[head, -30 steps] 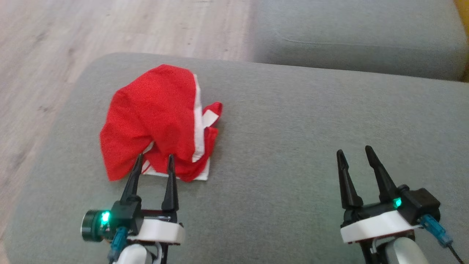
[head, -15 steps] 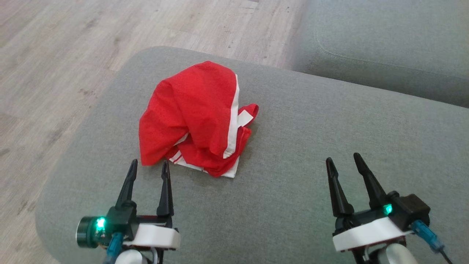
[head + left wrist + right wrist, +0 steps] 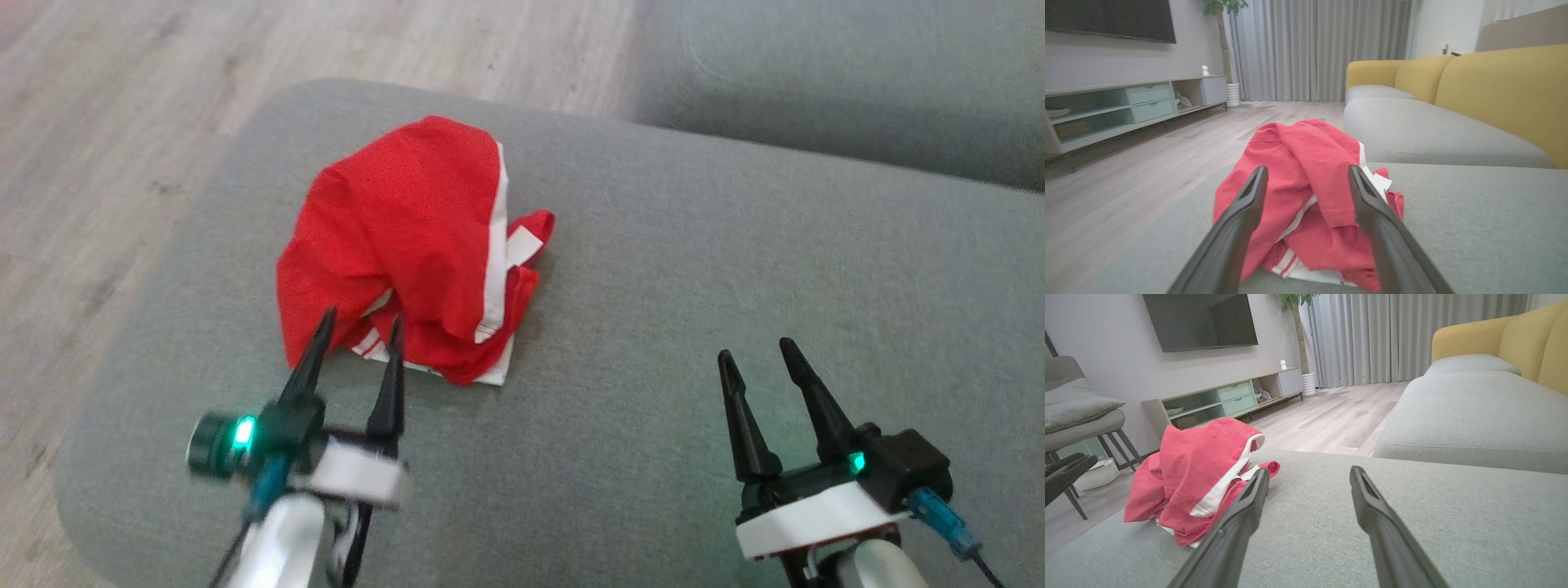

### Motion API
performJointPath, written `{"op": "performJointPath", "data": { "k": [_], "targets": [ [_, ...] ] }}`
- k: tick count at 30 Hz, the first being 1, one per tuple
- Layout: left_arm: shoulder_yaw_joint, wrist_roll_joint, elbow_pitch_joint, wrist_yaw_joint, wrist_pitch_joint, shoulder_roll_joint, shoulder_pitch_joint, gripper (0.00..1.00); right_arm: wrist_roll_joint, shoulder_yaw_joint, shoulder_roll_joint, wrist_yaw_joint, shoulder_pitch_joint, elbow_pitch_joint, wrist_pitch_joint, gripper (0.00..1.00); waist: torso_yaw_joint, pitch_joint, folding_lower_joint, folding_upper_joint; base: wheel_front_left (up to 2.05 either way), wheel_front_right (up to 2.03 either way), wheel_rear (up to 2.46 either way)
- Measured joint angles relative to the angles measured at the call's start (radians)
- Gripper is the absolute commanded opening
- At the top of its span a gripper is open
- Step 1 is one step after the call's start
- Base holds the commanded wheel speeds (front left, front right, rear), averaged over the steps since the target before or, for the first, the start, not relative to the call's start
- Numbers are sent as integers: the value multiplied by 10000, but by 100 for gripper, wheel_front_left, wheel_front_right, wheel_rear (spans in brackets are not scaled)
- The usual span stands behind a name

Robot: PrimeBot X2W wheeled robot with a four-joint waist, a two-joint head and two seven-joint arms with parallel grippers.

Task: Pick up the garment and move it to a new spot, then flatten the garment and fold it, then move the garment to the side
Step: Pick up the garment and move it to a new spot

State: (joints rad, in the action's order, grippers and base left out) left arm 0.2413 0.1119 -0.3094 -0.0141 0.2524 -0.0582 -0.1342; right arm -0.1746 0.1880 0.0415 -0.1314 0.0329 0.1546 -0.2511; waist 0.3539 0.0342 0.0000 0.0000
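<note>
Just ahead of the left hand [image 3: 363, 315] (spread wide, empty) lies the crumpled garment [image 3: 408, 220].

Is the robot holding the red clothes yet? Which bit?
Nothing is held. The left gripper, open, points at the garment; the right gripper is open too.

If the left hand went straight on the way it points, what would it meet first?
Most likely the red garment, bunched on the grey cushion directly ahead of the left hand.
</note>
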Motion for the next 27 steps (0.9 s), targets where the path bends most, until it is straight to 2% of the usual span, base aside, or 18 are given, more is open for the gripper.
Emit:
{"op": "performJointPath", "data": {
  "k": [3, 7, 10, 15, 19, 20, 21, 27],
  "targets": [
    [209, 0, -878, 424, -75, -2, -1143, 100, 25, -48, 4, 0, -27, 0, 0, 100, -198, 278, 1, 0, 0, 0, 0],
    [182, 150, -2313, 759, -982, -10, -3051, 100, 190, 38, 12, 0, -245, 10, 0, 100, -620, 726, 1, 0, 0, 0, 0],
    [92, 228, -3154, 706, -1400, -46, -3720, 100, 188, 33, 19, 0, -476, 15, 0, 100, -935, 954, 2, 0, 0, 0, 0],
    [-96, 190, -4334, 316, -1716, -224, -4390, 100, 174, 48, 27, 0, -683, 12, 0, 100, -1425, 1329, 2, 0, 0, 0, 0],
    [-144, 192, -5085, 314, -1852, -330, -4825, 100, 174, 36, 31, 0, -805, 17, 0, 100, -1741, 1568, 3, 0, 0, 0, 0],
    [-140, 192, -5227, 316, -1862, -332, -4895, 42, 173, 29, 31, 0, -850, 15, 0, 100, -1804, 1606, 2, 0, 0, 0, 0],
    [-140, 192, -5336, 318, -1847, -334, -4955, 0, 174, 23, 35, 0, -875, 13, 0, 100, -1859, 1637, 2, 0, 0, 0, 0],
    [-130, 207, -5505, 420, -788, -412, -5095, 0, 119, 12, 35, 0, -884, 38, 0, 100, -2031, 1577, 1, 0, 0, 0, 0]
  ]
}}
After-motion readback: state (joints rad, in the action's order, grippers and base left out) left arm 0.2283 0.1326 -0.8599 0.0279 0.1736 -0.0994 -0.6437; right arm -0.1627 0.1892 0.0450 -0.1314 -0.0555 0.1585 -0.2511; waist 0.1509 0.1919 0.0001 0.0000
